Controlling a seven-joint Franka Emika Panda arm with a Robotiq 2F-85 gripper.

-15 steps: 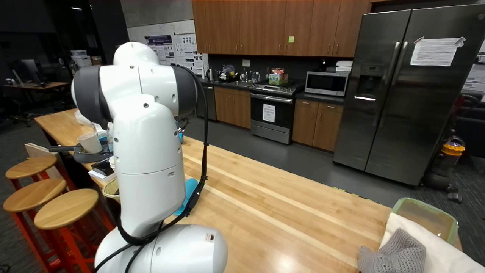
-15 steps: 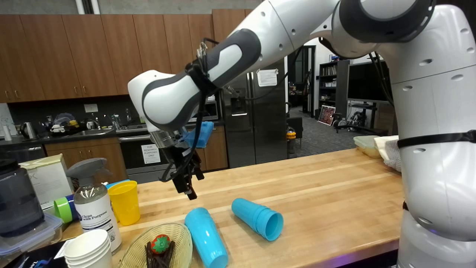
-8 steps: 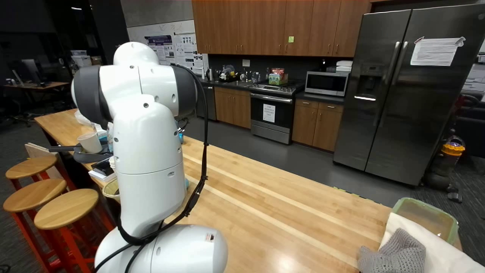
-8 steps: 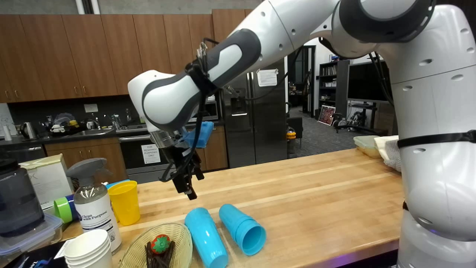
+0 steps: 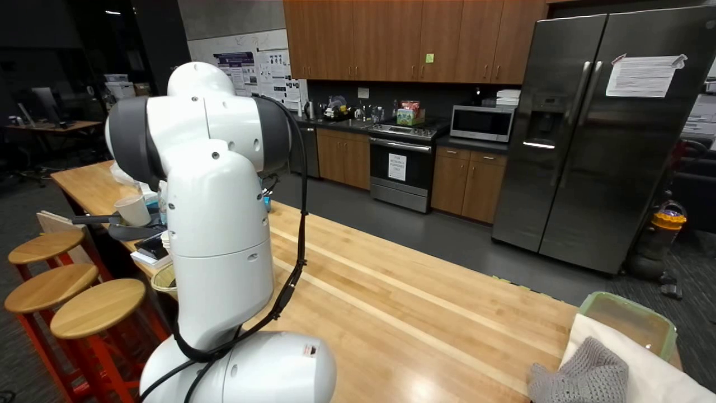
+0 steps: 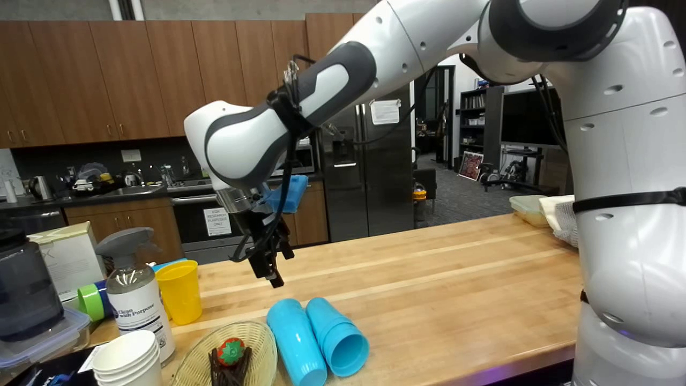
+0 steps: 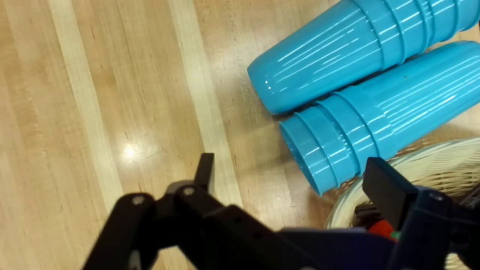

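The gripper [image 7: 292, 165] is spread wide, empty, above the butcher-block table [image 7: 146, 93]. In the wrist view, the farther stack of nested blue cups [image 7: 348, 48] lies at its 1 o'clock, the nearer blue stack [image 7: 378, 116] at 2, the wicker basket [image 7: 446, 153] past 3. I judge both stacks paired, mouths opposed, neither yet gripped.

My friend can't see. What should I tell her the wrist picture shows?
A stack of blue cups lies beside a second blue stack, pointing opposite ways, on a wooden table. The robot's open jaws, holding nothing, show at the bottom. At lower right, a woven basket has something red inside.
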